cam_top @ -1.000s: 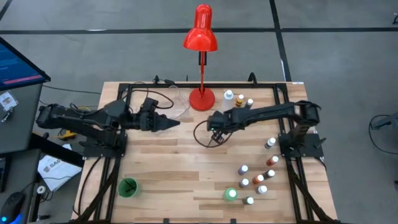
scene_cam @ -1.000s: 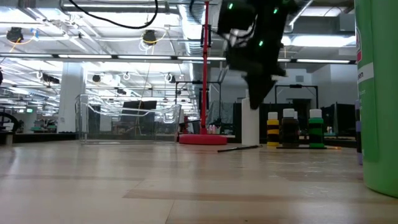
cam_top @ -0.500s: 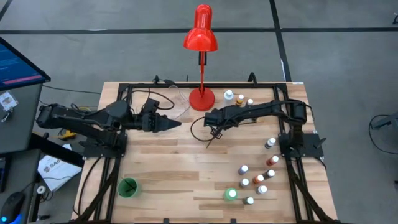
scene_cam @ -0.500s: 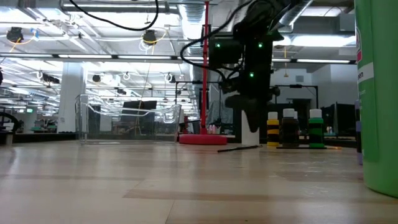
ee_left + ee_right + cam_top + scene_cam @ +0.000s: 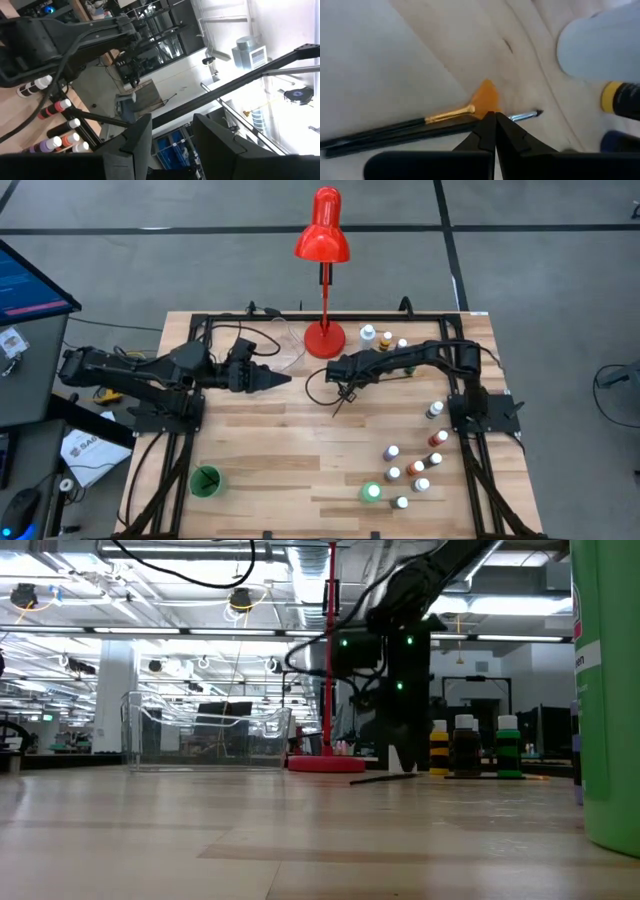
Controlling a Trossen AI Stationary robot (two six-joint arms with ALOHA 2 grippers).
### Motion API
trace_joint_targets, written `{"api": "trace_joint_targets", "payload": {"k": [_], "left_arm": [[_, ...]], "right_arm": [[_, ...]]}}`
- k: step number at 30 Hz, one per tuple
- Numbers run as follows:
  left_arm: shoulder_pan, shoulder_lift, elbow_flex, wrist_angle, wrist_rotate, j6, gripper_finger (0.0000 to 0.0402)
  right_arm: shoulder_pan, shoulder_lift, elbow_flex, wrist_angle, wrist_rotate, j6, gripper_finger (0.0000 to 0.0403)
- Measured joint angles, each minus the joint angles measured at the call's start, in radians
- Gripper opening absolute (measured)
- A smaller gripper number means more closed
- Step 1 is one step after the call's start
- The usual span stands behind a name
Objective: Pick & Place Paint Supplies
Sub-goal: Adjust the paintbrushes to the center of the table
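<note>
Sorting looks barely begun: paint bottles (image 5: 412,472) crowd the surface's right side, brushes (image 5: 395,131) lie loose. Right gripper (image 5: 492,131), fingers clenched empty, hovers over them; left gripper (image 5: 283,380) waits left, grasping nothing.

Left gripper (image 5: 172,145): we see our two dark fingers (image 5: 137,137) apart, with a clear gap and nothing between them.
Other arm (image 5: 75,37): a dark arm with cables, well ahead of our fingers.
Paint bottles (image 5: 60,142): a small group with white caps stands on the wooden table (image 5: 15,120), beyond one finger and near the other arm.
Background: we look past the fingertips into a bright room with beams.
</note>
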Motion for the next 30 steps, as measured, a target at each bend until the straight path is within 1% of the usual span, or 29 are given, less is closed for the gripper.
{"api": "trace_joint_targets", "payload": {"k": [5,11,16,21,24,27,30], "left_arm": [[0.000,0.000,0.000,0.000,0.000,0.000,0.0136],[0.000,0.000,0.000,0.000,0.000,0.000,0.0136],[0.000,0.000,0.000,0.000,0.000,0.000,0.0136],[0.000,0.000,0.000,0.000,0.000,0.000,0.0136],[0.000,0.000,0.000,0.000,0.000,0.000,0.0136],[0.000,0.000,0.000,0.000,0.000,0.000,0.0136],[0.000,0.000,0.000,0.000,0.000,0.000,0.0136]], "right_arm": [[0.002,0.037,0.006,0.030,0.010,0.000,0.0000],[0.039,0.053,0.035,0.051,-0.022,0.000,0.0000],[0.101,0.063,0.112,0.092,-0.110,-0.011,0.0000],[0.161,0.062,0.188,0.130,-0.169,-0.018,0.0000],[0.188,0.054,0.251,0.066,-0.172,-0.024,0.0000],[0.205,0.004,0.312,-0.079,-0.163,-0.050,0.0000],[0.208,-0.039,0.312,-0.253,-0.118,-0.042,0.0000]]}}
